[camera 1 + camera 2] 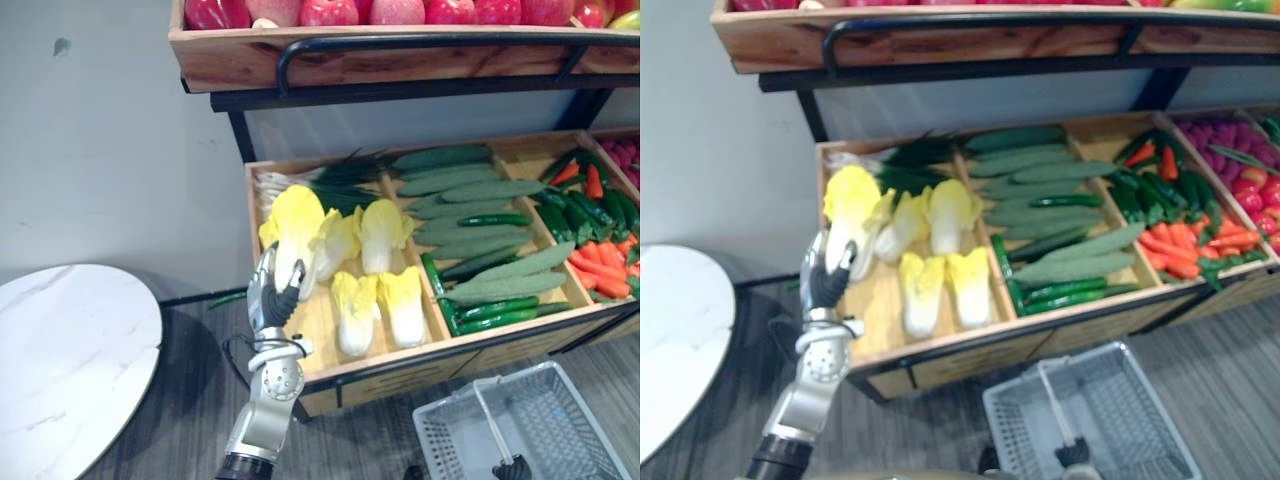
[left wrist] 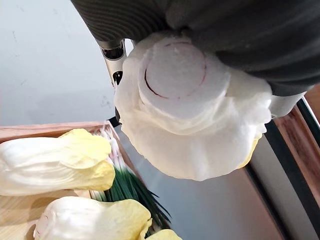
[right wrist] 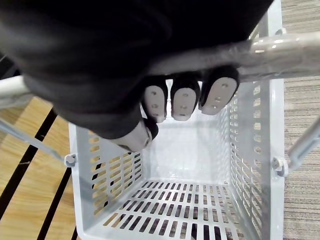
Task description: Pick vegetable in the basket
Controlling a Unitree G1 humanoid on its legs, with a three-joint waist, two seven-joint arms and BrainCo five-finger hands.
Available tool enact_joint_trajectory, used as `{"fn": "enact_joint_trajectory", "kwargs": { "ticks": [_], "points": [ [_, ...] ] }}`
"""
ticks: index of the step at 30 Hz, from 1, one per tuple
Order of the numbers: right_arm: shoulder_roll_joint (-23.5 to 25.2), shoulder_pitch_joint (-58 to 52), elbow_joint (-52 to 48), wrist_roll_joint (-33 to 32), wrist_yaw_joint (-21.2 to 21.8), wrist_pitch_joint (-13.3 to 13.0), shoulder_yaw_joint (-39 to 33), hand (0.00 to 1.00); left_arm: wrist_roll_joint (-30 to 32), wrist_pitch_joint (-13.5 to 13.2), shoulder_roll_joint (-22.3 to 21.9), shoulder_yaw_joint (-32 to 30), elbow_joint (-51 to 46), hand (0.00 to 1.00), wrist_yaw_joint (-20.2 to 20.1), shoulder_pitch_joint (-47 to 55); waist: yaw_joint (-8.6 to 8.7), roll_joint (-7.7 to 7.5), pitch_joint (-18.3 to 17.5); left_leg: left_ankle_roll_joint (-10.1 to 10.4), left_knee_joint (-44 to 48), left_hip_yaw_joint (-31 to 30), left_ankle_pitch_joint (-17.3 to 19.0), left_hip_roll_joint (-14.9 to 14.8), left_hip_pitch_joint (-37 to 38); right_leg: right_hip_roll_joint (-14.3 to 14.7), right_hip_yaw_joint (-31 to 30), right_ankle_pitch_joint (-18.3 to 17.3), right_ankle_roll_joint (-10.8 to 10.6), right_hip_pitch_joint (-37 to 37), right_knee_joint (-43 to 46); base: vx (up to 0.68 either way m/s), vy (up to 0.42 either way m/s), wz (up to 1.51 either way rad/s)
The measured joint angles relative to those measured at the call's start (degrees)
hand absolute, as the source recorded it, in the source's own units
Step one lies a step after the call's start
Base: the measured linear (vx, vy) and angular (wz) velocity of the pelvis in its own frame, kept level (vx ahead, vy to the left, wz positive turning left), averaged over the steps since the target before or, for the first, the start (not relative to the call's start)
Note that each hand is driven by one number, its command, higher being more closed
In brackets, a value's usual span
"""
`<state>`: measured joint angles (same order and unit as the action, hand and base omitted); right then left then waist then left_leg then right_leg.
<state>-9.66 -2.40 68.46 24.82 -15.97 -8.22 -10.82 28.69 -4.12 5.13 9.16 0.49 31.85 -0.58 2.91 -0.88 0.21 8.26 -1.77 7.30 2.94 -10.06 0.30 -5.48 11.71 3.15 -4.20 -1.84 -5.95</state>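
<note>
The left hand (image 1: 272,292) has its fingers wrapped round the stalk end of a yellow-white cabbage (image 1: 295,222), near the front left corner of the wooden crate (image 1: 400,362). Another cabbage (image 1: 338,243) lies clear of it to the right, with more cabbages (image 1: 385,232) just beyond it and chives (image 1: 335,180) along the crate's back edge. Cucumbers (image 1: 470,215) fill the middle compartment. Below the front edge, the right hand (image 3: 185,102) is curled round the handle (image 3: 280,50) of a grey basket (image 1: 450,440).

Round white marble table (image 1: 70,360) sits off at lower left. The wooden display crate (image 1: 400,362) has green onions (image 1: 330,180) at its back left corner, a pile of cucumbers (image 1: 470,190) in the middle section, carrots (image 1: 598,265) further right. Red apples (image 1: 400,10) line the shelf (image 1: 240,60) above.
</note>
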Motion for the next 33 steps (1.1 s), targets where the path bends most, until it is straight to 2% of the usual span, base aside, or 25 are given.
{"fn": "enact_joint_trajectory", "kwargs": {
  "ticks": [6,12,21,25,30,33],
  "points": [
    [-1.5,0.2,-0.1,0.1,0.0,-0.1,0.0,1.0,-4.0,-2.6,0.8,4.4,-3.7,1.0,-4.5,1.7,-0.02,0.01,-0.3,-0.3,0.1,1.8,0.1,0.5,0.3,-0.4,-2.6,0.7,-0.3,-1.1,0.0,-0.04,0.002,-0.16],
    [-7.3,0.0,-0.1,0.1,0.7,-0.5,0.0,1.0,-10.4,-4.6,2.5,6.8,-7.5,1.0,-10.7,4.9,0.15,0.98,-0.9,-0.6,1.2,5.2,1.5,0.7,1.0,-0.4,-6.0,0.9,-0.7,-2.1,0.2,0.0,0.007,-0.28],
    [-14.6,0.0,-1.7,0.0,5.5,-1.6,2.7,1.0,-16.2,-5.1,6.4,6.1,-11.4,1.0,-15.7,7.6,0.34,1.92,-1.6,-1.2,2.2,10.7,3.6,1.2,3.0,-0.5,-11.7,1.0,-0.8,-4.0,2.0,0.02,0.022,-0.33],
    [-17.9,-0.1,-5.0,0.0,8.8,-2.6,5.3,1.0,-19.7,-5.4,7.8,5.9,-11.4,1.0,-17.8,7.8,1.56,1.96,-1.6,-1.6,3.5,13.0,4.7,1.8,3.2,-0.8,-14.2,1.2,-1.1,-5.0,2.7,-0.01,0.021,-0.28],
    [-22.1,0.0,-6.1,-1.3,11.9,-3.7,7.2,1.0,-22.7,-5.8,8.9,6.1,-11.4,1.0,-20.2,8.3,1.6,2.11,-1.7,-1.8,4.0,16.6,6.0,2.4,4.3,-0.8,-17.9,1.6,-1.7,-5.8,2.9,-0.02,0.015,-0.34],
    [-24.7,-0.2,-7.0,-3.4,14.0,-3.8,7.3,1.0,-24.1,-6.4,9.3,6.3,-11.4,1.0,-22.1,9.7,1.83,2.93,-2.1,-2.0,3.9,18.2,6.5,2.7,5.2,-0.9,-19.3,1.8,-2.0,-6.1,2.9,0.03,0.008,-0.31]
  ]
}}
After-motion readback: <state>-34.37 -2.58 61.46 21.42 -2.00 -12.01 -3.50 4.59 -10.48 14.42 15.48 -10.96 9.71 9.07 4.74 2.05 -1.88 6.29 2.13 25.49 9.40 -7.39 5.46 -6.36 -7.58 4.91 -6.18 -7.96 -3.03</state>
